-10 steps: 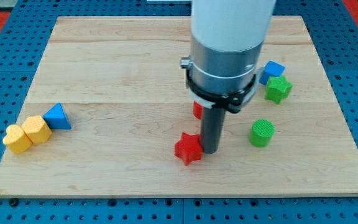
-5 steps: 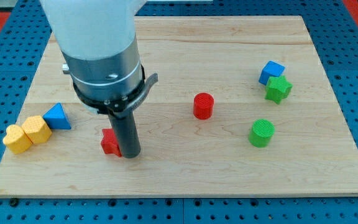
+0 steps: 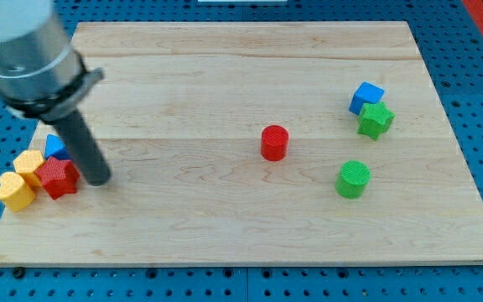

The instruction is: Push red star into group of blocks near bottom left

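The red star lies near the board's bottom left, touching the group of blocks there: a yellow heart, a yellow hexagon and a blue triangle partly hidden behind the rod. My tip rests on the board just right of the red star, against its right side.
A red cylinder stands near the board's middle. A green cylinder, a green star and a blue cube sit at the right. The wooden board lies on a blue perforated table.
My tip swept left across the board, pushing the red star from the middle to the bottom-left group. The yellow blocks and blue triangle shifted slightly left.
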